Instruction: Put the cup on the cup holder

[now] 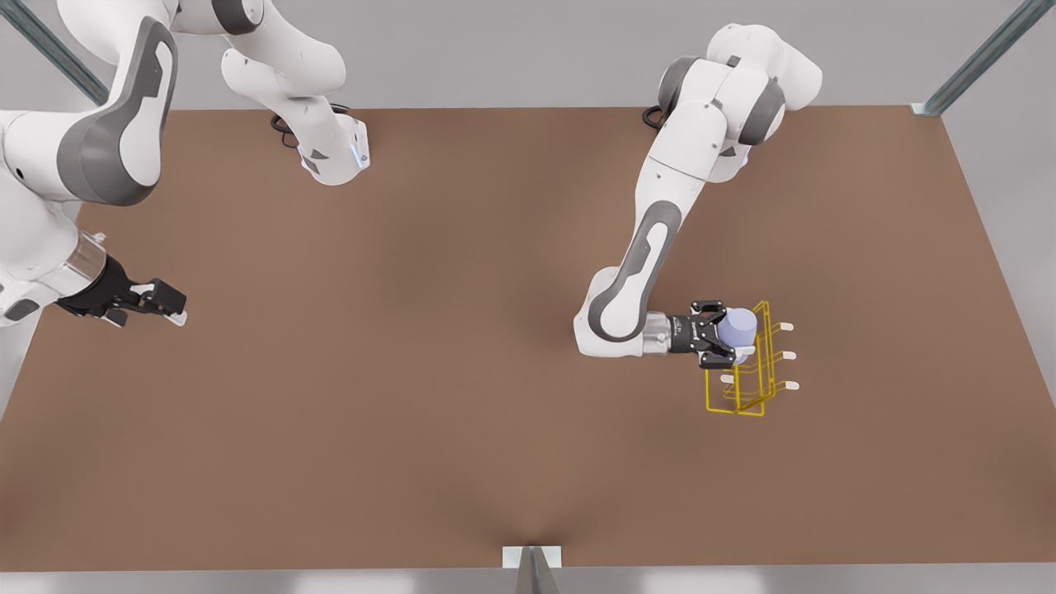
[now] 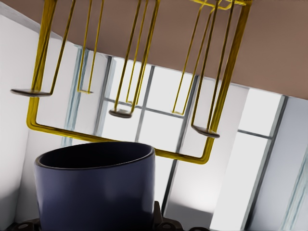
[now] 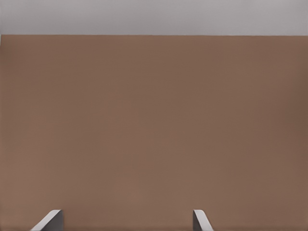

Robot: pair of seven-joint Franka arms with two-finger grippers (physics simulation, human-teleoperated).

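Observation:
The lavender-blue cup [image 1: 737, 327] sits between the fingers of my left gripper [image 1: 726, 334], which is shut on it at the front view's right. The cup is held upside down, its open mouth facing down beside the yellow wire cup holder [image 1: 755, 388]. It overlaps the holder's upper frame. Whether it touches a peg I cannot tell. In the left wrist view the cup [image 2: 96, 187] appears dark, with the cup holder [image 2: 211, 120] and its pegs close beyond the rim. My right gripper [image 1: 169, 305] waits open at the front view's far left, over bare table [image 3: 154, 120].
The brown table [image 1: 412, 371] spreads wide between the two arms. White-tipped pegs [image 1: 788, 355] stick out of the holder's side toward the front view's right. A metal post [image 1: 532, 569] stands at the near edge.

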